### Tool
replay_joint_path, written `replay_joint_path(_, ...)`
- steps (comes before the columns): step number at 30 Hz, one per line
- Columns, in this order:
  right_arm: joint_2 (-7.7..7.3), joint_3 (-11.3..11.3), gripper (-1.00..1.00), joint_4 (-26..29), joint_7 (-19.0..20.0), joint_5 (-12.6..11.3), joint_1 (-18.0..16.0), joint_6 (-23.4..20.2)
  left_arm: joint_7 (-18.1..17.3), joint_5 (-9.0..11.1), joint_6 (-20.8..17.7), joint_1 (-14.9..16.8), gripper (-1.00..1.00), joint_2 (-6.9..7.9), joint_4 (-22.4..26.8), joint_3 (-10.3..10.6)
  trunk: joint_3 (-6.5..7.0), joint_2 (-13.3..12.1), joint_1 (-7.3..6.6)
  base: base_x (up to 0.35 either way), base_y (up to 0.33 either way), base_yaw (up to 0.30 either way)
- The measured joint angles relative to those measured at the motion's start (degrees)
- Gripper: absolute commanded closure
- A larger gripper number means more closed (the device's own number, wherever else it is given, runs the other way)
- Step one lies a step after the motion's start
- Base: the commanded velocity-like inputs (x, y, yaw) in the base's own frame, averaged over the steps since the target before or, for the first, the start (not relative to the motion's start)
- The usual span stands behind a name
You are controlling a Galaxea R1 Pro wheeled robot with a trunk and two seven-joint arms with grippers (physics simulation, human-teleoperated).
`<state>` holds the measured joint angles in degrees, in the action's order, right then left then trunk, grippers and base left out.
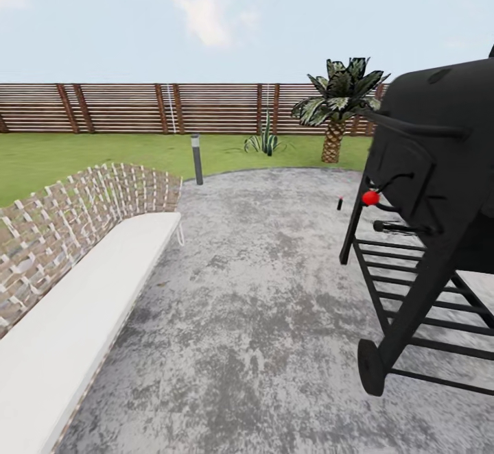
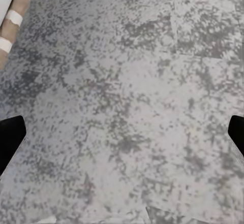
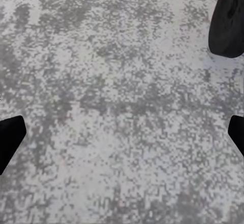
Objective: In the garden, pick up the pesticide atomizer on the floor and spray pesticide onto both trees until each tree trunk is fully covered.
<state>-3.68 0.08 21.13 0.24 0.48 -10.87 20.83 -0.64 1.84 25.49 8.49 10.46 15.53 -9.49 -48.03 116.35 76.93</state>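
Counting one grill (image 1: 432, 186), one palm (image 1: 337, 108).

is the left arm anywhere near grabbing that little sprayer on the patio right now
Probably not. The pesticide atomizer sits far ahead on the paving, beside the black grill. The left gripper has open jaws over bare paving, so the robot likely has to drive closer first.

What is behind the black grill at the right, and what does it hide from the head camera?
Behind the grill, a palm stands on the grass before the wooden fence. A small dark object lies on the paving near its leg. Whatever is further right is hidden by the grill's body.
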Motion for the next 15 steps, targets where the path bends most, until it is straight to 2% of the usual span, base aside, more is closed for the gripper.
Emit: replay_joint_path(15, 0.0, 0.0, -1.0, 0.0, 0.0, 0.0, 0.0, 0.0, 0.0, 0.0, 0.0, 0.0, -1.0, 0.0, 0.0, 0.0, 0.0, 0.0, 0.0, 0.333, 0.096, 0.0)
